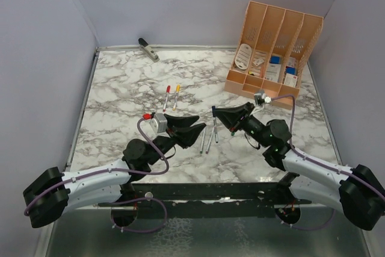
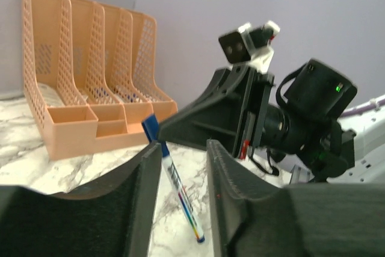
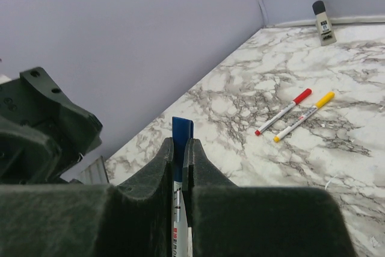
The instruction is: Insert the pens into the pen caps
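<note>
Pens lay in three places in the top external view. A red-capped pen (image 1: 166, 96) and a yellow-capped pen (image 1: 176, 95) lay side by side toward the far middle of the marble counter (image 1: 120, 82). Two grey pens (image 1: 203, 139) lay close together near the centre. A blue-capped pen (image 1: 215, 127) stood just beside those two, its capped end in the tips of the right pincer (image 1: 216, 114). The left pincer (image 1: 200, 123) was partly open and held nothing, its tips aimed at that pen. An orange organiser (image 1: 274, 34) sat at the far right, and a grey tool (image 1: 148, 49) lay at the far edge.

In the left wrist view, the left pincer (image 2: 182, 148) stood released. The blue-capped pen (image 2: 177, 188) showed through the gap between its fingers. The pen hung tilted from the right pincer (image 2: 165, 129), with the blue cap (image 2: 150, 128) uppermost. Whether its lower end touched the counter (image 2: 42, 167) I could not tell. The orange organiser (image 2: 72, 130) stood behind.

In the right wrist view, the right pincer (image 3: 181, 147) was clenched on the blue-capped pen (image 3: 178, 209) by the blue cap (image 3: 181, 128), which stuck out past the fingertips. Beyond it, the red-capped pen (image 3: 283, 112) and the yellow-capped pen (image 3: 299, 117) lay parallel on the counter (image 3: 361, 148), near each other but apart. The grey tool (image 3: 323, 22) lay by the far wall.
</note>
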Motion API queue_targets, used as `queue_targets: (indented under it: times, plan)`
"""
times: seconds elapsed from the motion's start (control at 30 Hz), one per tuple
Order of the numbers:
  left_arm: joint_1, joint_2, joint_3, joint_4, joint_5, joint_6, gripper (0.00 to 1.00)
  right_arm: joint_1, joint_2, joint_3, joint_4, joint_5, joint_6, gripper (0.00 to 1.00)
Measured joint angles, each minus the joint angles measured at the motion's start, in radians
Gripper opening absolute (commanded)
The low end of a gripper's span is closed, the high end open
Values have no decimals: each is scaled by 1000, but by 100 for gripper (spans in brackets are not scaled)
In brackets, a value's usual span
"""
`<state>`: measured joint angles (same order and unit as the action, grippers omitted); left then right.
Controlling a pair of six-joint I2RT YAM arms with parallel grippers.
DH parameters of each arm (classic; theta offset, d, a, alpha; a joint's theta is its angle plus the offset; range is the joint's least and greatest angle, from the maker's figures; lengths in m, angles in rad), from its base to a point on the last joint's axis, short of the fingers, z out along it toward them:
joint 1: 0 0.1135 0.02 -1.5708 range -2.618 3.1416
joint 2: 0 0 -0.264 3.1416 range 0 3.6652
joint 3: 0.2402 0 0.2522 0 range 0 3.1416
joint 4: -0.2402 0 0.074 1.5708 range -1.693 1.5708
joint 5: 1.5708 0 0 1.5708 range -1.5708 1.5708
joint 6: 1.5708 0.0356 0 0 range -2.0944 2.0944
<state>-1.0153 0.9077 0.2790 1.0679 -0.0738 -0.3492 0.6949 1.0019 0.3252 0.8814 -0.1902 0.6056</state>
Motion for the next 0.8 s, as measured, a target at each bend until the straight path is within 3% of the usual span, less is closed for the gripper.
queue_targets:
  times: [0.13, 0.47, 0.6, 0.8]
  plan:
    - [0, 14, -5, -33, -1, -19, 60, 0, 49, 33, 5, 9, 3, 1]
    - [0, 198, 34, -63, 0, -67, 62, 0, 113, 37, 67, 8, 41, 1]
    - [1, 270, 68, -65, 0, -85, 56, 0, 124, 54, 81, 8, 44, 1]
    - [15, 301, 93, -68, -13, -90, 36, 0, 180, 82, 109, 5, 44, 1]
